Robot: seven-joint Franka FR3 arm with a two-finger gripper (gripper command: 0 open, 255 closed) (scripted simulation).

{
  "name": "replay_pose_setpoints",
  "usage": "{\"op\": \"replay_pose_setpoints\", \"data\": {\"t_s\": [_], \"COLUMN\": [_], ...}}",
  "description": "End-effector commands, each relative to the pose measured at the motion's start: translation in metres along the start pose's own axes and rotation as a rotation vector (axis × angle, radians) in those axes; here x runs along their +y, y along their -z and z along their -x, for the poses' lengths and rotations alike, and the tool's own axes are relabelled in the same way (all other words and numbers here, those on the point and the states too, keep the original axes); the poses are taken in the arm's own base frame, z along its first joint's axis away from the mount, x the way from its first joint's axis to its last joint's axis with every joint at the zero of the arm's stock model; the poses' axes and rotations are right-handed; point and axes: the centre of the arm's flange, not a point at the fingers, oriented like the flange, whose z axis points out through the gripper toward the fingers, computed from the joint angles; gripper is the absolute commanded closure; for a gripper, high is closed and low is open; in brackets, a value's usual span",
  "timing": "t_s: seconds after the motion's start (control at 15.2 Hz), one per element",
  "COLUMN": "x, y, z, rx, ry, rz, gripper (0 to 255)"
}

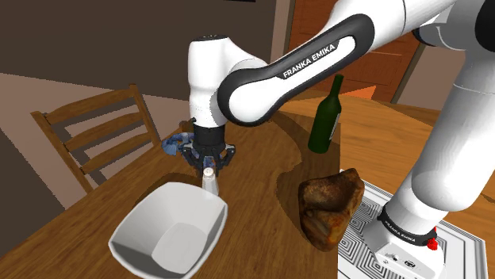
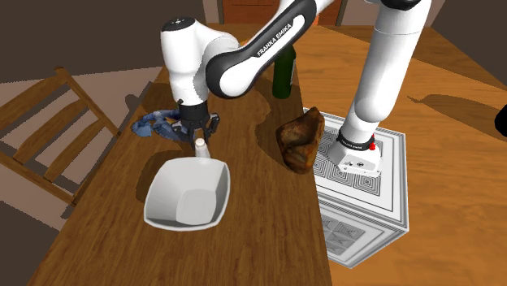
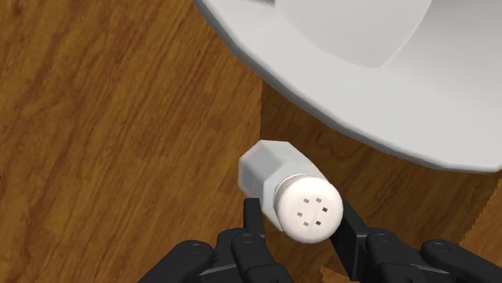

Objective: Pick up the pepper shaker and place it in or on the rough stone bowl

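The pepper shaker (image 3: 277, 173) is small and white, with a round cap dotted with holes. My black gripper (image 3: 299, 215) is shut on it, one finger at each side of the cap. In the shoulder view the shaker (image 1: 209, 181) stands upright under the gripper (image 1: 208, 165), right at the far rim of the white angular bowl (image 1: 169, 230). The second exterior view has the shaker (image 2: 200, 147) just behind the bowl (image 2: 188, 193), below the gripper (image 2: 198, 134). Whether the shaker's base touches the wooden table I cannot tell.
A brown rough rock-like object (image 1: 331, 206) lies on the table (image 1: 103, 206) toward the stand. A dark green bottle (image 1: 326, 115) stands farther back. A blue patterned object (image 1: 174, 145) lies behind the gripper. A wooden chair (image 1: 95, 131) stands at the table's left side.
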Motion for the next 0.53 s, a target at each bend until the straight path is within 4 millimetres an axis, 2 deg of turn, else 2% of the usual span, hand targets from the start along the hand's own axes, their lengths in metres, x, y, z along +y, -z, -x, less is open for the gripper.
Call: {"op": "replay_pose_setpoints", "data": {"t_s": [0.0, 0.46], "x": [-0.001, -0.004], "y": [0.011, 0.048], "z": [0.001, 0.002], "rx": [0.000, 0.000], "ry": [0.000, 0.000], "rz": [0.000, 0.000], "gripper": [255, 255]}}
